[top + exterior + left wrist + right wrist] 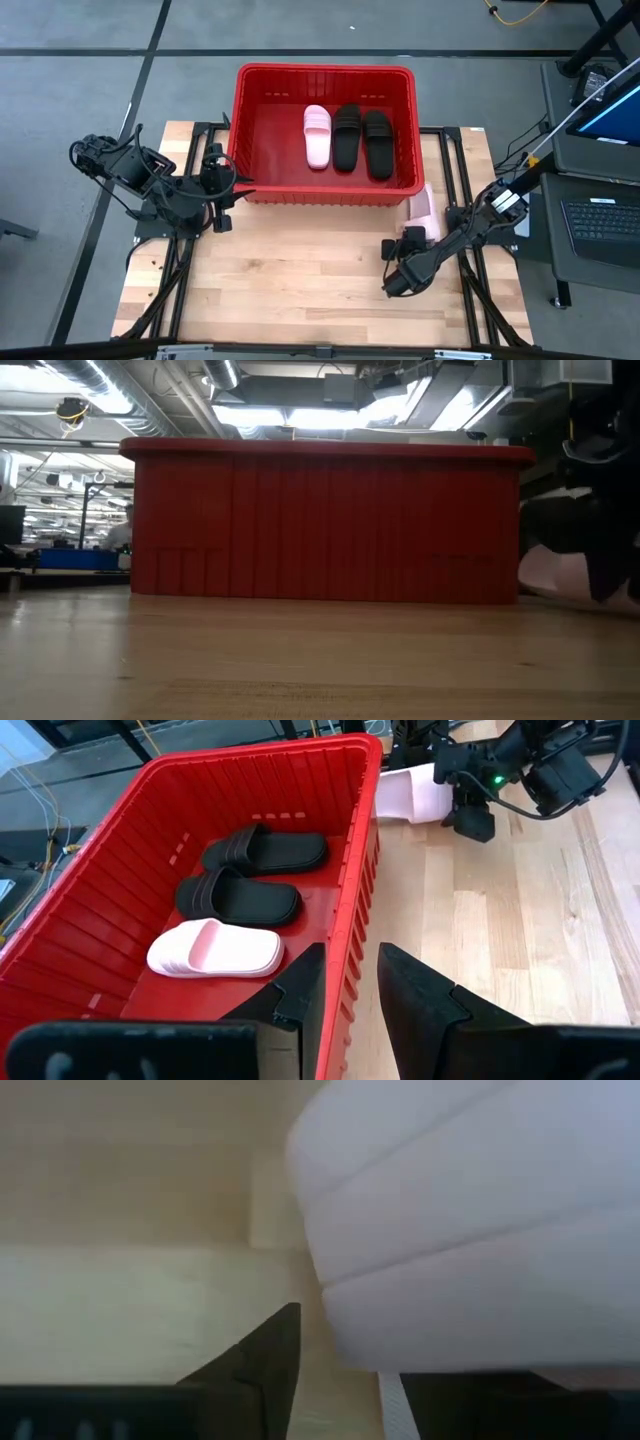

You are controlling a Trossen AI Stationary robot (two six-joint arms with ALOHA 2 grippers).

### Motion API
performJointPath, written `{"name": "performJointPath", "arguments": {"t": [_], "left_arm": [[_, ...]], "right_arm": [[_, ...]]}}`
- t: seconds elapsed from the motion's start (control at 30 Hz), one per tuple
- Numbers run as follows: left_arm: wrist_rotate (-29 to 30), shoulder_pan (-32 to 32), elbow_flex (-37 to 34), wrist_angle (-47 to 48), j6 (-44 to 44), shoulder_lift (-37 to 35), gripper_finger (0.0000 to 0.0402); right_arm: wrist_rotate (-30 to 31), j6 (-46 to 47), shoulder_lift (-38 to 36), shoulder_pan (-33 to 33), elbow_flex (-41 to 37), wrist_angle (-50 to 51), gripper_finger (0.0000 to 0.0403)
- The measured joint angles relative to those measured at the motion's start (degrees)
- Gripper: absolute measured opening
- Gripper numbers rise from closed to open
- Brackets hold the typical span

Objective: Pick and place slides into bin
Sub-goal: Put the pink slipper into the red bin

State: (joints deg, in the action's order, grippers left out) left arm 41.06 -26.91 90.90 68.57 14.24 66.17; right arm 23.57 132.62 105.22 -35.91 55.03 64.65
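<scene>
Nearest, at the front right of the wooden bench (300, 280): right pincer (413, 238) low over the boards, nose up against the end of a pale pink sandal (424, 207), fingers (262, 1360) spread apart on either side of it, close to the pale sole but not clamped. In the right wrist view, pink sandal (470, 1230) filling most of the picture, very close, with one dark finger beside it and bare wood beyond. That sandal lying on the bench just outside the right front corner of the red basket (325, 188), touching or nearly touching its wall; cannot tell which. In the low view, pale edge of the same sandal (555, 575) peeping out beside the basket's right end, dark arm parts partly in front of it. Further left, left pincer (222, 190) waiting just beside the basket's left front corner, holding nothing, fingers (300, 995) part-way apart with a clear gap, basket wall (365, 870) directly ahead. Further back, inside the basket: three sandals lying flat on the floor side by side, right of the middle, one pale pink sandal (318, 135) to the left, then a black sandal (347, 136), then a second black sandal (377, 143) nearest the right wall, all lengthwise front to back. Beyond the bench, grey floor (80, 90), and a laptop (605, 215) off to the right.
</scene>
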Motion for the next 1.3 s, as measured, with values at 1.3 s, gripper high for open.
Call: {"name": "performJointPath", "arguments": {"t": [1.3], "left_arm": [[-0.06,-0.01,-0.01,0.21,-2.83,0.0,0.0088]], "right_arm": [[-9.91,-4.81,0.25,-7.45,23.26,18.07,0.0012]]}}
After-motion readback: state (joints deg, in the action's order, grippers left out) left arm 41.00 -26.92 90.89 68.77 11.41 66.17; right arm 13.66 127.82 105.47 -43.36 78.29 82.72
